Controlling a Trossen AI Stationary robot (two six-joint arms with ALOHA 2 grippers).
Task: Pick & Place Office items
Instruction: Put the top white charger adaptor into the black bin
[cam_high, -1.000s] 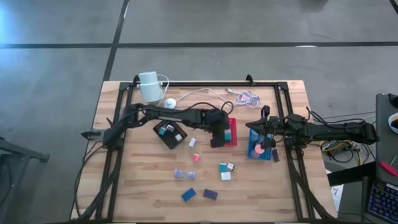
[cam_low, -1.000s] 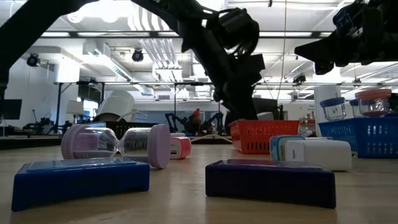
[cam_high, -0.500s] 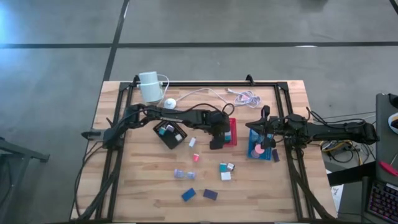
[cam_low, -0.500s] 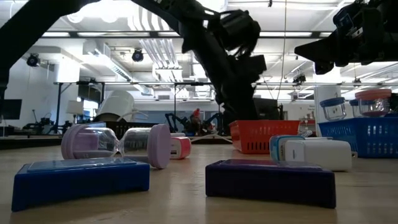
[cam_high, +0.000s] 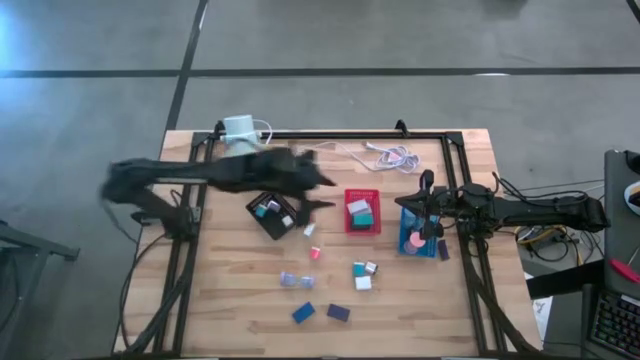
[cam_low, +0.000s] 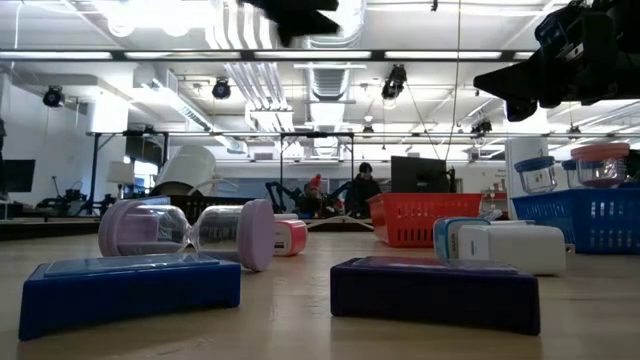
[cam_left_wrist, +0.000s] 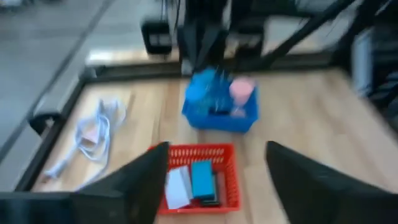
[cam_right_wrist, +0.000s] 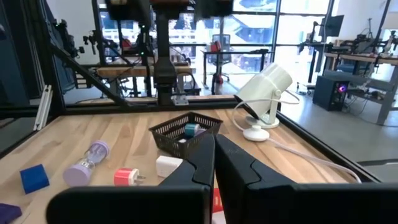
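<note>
While a white block (cam_high: 357, 206) and teal block (cam_high: 364, 216) lie in the red tray (cam_high: 363, 228), the left gripper (cam_high: 322, 190) hangs spread beside the black tray (cam_high: 262, 222). Right gripper (cam_high: 424, 208) is pressed together over the blue tray (cam_high: 417, 249).

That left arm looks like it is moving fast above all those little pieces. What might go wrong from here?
Two risks, as a guess. The left gripper, open and empty, hangs well above the black mesh tray; a low sweep might knock it or the small white block beside it. Also, the loose white cable lies on the wooden table behind the red mesh tray, where an arm might snag it.
</note>
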